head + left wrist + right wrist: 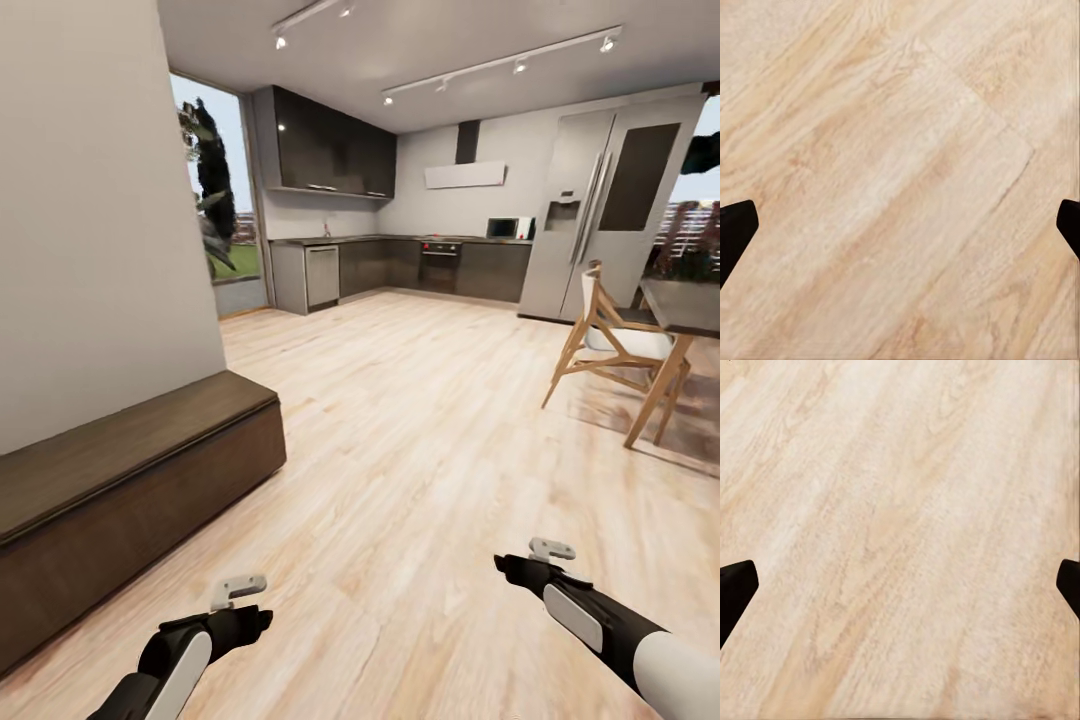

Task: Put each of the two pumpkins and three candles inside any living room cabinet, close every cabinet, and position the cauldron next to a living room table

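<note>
The cabinet, a long low dark-brown unit, runs along the white wall at the left, its plain front panels shut. My left gripper hangs low over the plank floor, a short way to the cabinet's right; its fingers sit wide apart, open and empty. My right gripper hovers over bare floor at the lower right, its fingers also spread with nothing between them. The pumpkins, candles, cauldron and table are out of view.
A wooden chair and a dark dining top on wooden legs stand at the right. Grey kitchen units and a steel fridge line the far wall. Light plank floor stretches ahead.
</note>
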`<state>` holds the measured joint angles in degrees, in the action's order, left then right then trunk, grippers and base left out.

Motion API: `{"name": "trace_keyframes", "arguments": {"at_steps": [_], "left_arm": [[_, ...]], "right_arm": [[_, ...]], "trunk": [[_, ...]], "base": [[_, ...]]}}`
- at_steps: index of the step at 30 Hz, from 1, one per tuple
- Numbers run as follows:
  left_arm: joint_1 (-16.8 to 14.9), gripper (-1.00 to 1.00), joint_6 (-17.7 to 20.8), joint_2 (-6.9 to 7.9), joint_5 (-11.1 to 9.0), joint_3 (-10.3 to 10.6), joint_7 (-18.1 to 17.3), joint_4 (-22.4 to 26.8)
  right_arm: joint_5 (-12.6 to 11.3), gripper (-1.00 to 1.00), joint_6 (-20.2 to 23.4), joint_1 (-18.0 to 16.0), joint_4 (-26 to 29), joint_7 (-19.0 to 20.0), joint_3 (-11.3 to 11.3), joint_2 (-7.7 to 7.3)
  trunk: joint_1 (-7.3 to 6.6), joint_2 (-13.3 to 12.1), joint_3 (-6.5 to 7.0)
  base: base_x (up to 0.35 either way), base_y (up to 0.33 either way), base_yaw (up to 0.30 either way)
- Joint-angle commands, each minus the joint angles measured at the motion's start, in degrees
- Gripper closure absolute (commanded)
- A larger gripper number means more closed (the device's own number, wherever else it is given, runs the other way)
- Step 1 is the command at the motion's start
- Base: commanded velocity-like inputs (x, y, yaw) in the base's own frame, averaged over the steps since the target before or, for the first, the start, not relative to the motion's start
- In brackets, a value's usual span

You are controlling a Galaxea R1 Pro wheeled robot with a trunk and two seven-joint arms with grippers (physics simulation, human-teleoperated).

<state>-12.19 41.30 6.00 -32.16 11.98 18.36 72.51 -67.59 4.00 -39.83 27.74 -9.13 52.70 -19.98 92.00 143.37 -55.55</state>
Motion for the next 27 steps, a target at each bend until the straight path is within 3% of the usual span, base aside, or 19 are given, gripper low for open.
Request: {"name": "trace_keyframes", "arguments": {"at_steps": [1, 27], "left_arm": [[0.0, -1.00, 0.1, 0.06, -0.6, 0.1, 0.6, 0.1], [0.0, -1.00, 0.1, 0.06, -0.7, 0.8, 0.5, 0.1]], "right_arm": [[-0.3, -1.00, 0.1, -0.1, 0.2, -0.5, 0.4, -0.06], [-0.2, -1.00, 0.1, -0.1, -0.2, -0.4, 0.5, 0.20]], "trunk": [[-0.01, 0.0, -0.06], [-0.01, 0.0, -0.06]], "base": [[0.000, 0.000, -0.291], [0.000, 0.000, -0.291]]}}
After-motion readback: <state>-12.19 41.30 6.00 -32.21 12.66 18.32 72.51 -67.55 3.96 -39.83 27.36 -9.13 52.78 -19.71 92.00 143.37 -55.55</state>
